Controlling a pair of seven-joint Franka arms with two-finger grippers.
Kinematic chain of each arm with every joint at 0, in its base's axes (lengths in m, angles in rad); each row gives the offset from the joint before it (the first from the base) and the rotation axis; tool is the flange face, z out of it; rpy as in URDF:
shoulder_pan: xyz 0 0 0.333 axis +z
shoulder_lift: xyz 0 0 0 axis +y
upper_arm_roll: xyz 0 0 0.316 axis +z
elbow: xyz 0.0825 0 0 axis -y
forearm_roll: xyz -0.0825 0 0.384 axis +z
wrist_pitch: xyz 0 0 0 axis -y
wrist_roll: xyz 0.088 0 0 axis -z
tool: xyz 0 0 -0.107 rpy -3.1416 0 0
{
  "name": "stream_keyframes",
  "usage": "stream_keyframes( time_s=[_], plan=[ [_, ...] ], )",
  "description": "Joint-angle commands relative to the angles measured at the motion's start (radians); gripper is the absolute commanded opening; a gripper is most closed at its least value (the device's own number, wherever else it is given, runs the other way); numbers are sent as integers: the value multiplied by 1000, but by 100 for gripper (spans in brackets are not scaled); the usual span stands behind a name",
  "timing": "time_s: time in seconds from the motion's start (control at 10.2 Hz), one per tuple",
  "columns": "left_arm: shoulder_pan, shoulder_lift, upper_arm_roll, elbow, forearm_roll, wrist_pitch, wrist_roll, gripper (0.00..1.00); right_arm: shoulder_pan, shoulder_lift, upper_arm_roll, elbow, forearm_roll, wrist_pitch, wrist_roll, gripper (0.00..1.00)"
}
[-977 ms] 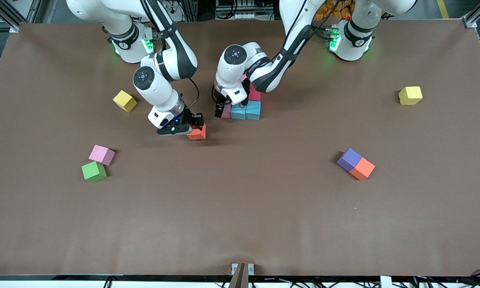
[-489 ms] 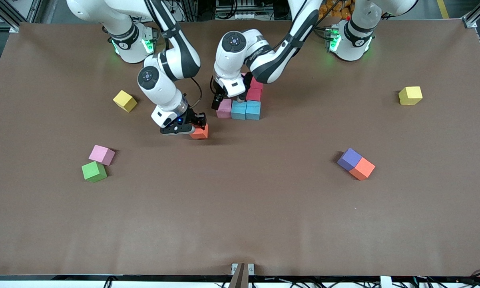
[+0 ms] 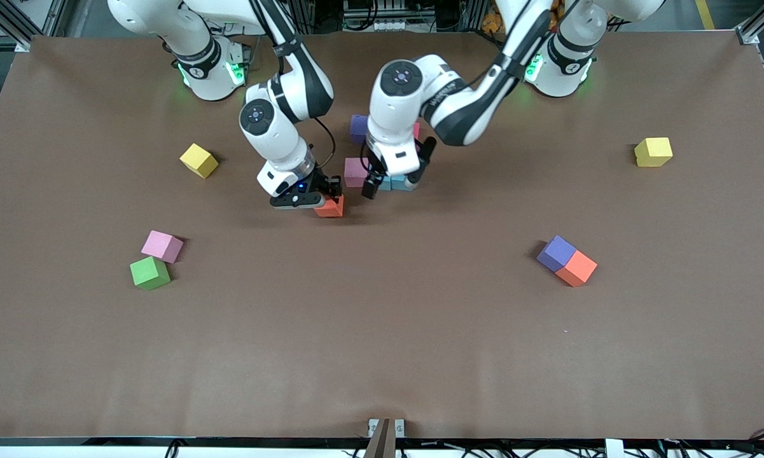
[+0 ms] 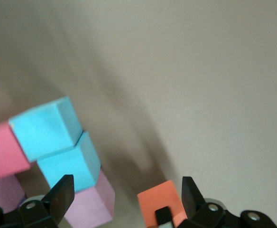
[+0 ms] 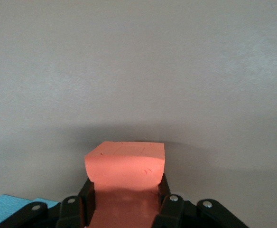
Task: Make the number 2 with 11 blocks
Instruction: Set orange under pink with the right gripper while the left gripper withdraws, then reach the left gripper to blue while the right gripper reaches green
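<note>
Front view: the partly built number 2 point(image 3: 382, 159) sits on the brown bench point(image 3: 382, 331) between the two arms' bases, with a purple block point(image 3: 357, 127) at its edge nearest the bases, a pink block point(image 3: 356, 172) at the corner toward the right arm's end, and two light blue blocks point(image 3: 399, 183) in the row nearest the camera, mostly covered by the left arm. The left hand point(image 3: 397, 172) hangs over that row with its fingers point(image 4: 60, 199) spread apart and nothing between them; the left wrist view shows the light blue pair point(image 4: 58, 142), a red block point(image 4: 3, 152) and the pink one point(image 4: 93, 202) below it. The right hand point(image 3: 321, 197) is clamped on an orange block point(image 3: 331, 207), low over the bench just beside the number 2, toward the right arm's end.

Well apart from the number 2, nearer the camera toward the right arm's end, a second pink block point(image 3: 162, 246) touches a green block point(image 3: 149, 273). Toward the left arm's end, a second purple block point(image 3: 556, 253) touches a second orange block point(image 3: 577, 268). Two yellow blocks point(image 3: 198, 160) point(image 3: 652, 152) lie one toward each end.
</note>
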Motion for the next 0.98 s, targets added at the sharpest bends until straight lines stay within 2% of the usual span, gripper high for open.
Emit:
stream_keyframes(
  time_s=[0.0, 0.1, 0.29, 0.59, 0.68, 0.88],
  plan=[
    [71, -60, -15, -24, 23, -78, 129, 100, 51, 66, -13, 64, 19, -6, 56, 6],
    [110, -77, -13, -20, 23, -135, 161, 100, 53, 83, -11, 84, 17, -13, 60, 6],
    [215, -101, -12, -19, 13, -212, 345, 100, 56, 95, -11, 105, 9, -51, 83, 6],
    [304, -101, 4, -27, 11, -241, 367, 100, 73, 112, -11, 116, 5, -53, 122, 6],
    [337, -101, 4, -21, 22, -294, 373, 100, 73, 113, -10, 119, 5, -59, 125, 6],
    [374, -86, 33, -23, 25, -333, 477, 100, 80, 115, -10, 119, 5, -68, 140, 6]
  ],
)
